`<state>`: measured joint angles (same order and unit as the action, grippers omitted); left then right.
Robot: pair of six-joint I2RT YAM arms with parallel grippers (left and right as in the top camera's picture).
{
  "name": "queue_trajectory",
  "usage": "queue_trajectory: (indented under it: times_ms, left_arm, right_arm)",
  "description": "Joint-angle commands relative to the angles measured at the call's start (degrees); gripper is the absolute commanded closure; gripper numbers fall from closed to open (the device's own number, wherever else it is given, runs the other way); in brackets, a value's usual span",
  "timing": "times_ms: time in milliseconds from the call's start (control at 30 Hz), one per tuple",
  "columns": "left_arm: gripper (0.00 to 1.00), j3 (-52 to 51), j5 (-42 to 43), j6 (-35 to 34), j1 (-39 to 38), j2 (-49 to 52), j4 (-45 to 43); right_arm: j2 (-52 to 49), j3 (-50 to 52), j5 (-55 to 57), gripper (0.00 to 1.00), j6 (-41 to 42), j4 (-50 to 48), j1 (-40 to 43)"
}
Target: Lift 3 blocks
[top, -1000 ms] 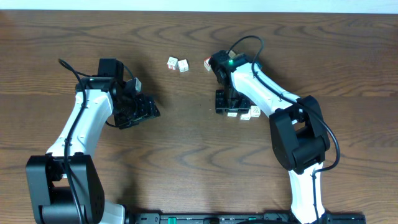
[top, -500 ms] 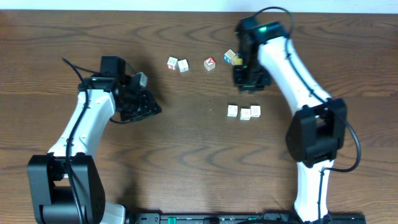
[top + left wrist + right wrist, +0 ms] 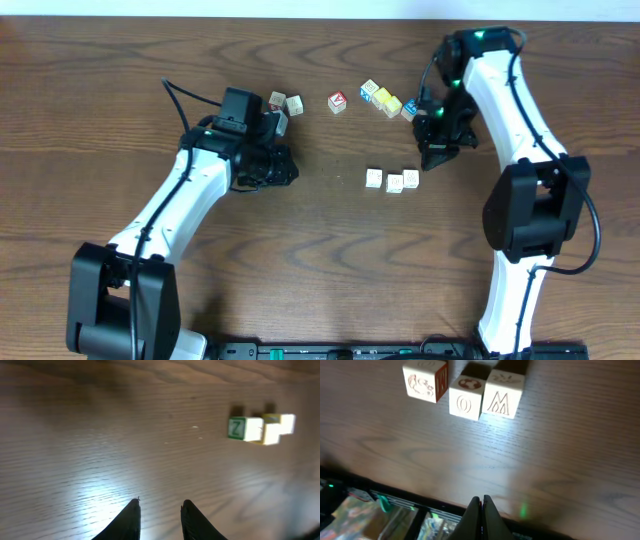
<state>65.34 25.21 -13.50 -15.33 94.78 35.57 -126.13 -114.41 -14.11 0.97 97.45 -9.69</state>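
Three cream blocks [image 3: 372, 178] [image 3: 394, 183] [image 3: 410, 178] lie in a short row on the table, right of centre. The right wrist view shows the blocks [image 3: 425, 380] [image 3: 466, 402] [image 3: 504, 395] side by side, well clear of the fingertips. My right gripper [image 3: 431, 158] [image 3: 481, 499] hovers just right of and behind the row, shut with nothing in it. Further left, my left gripper [image 3: 286, 170] [image 3: 160, 506] hangs over bare wood, its jaws a narrow gap apart and empty.
Coloured cubes lie along the back: a red one [image 3: 338, 101], a cream and blue one [image 3: 370, 90], two yellow ones [image 3: 388, 103], a blue one [image 3: 408, 108] and a pair [image 3: 294, 104] behind the left arm. The left wrist sees a green Z cube [image 3: 244, 428].
The right arm has swung from over the row to the back right and its jaws have shut. The left arm has moved right toward the table's middle, its jaws narrowing.
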Motion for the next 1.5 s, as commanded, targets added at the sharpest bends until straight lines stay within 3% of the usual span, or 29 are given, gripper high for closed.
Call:
queue_trajectory:
  times_ms: [0,233,367,500,633,867,1167,1467]
  left_arm:
    - [0.71,0.52,-7.39,-1.70,-0.11,0.39,0.35]
    - [0.59,0.52,-9.70,-1.86,-0.11,0.39,0.50]
    - [0.48,0.52,-9.70,-1.86,-0.13,0.39,0.31]
    - [0.46,0.52,-9.70,-1.86,-0.13,0.39,0.26]
    - [0.45,0.50,-9.68,-1.86,-0.13,0.39,0.39]
    - [0.44,0.52,-9.70,-1.86,-0.13,0.39,1.22]
    - [0.44,0.52,-9.68,-1.86,-0.13,0.39,1.27]
    - [0.44,0.50,-9.68,-1.84,-0.13,0.39,1.22]
  right_arm:
    - [2.97,2.27,1.81,0.98,0.31,-0.09,-0.76]
    - [13.07,16.90,1.81,0.99,3.78,-7.04,-2.08]
    - [20.92,30.93,-1.44,0.99,8.28,-20.72,-3.82]
    - [25.18,40.13,-3.80,0.99,13.53,-33.81,-6.45]
    - [24.83,44.35,5.95,0.99,19.78,-38.29,-9.20]
    - [24.59,48.30,11.32,0.99,24.35,-43.21,-11.52]
    - [24.59,55.65,10.14,0.99,25.35,-55.30,-11.96]
    - [24.50,56.08,10.95,0.99,23.61,-58.14,-13.05]
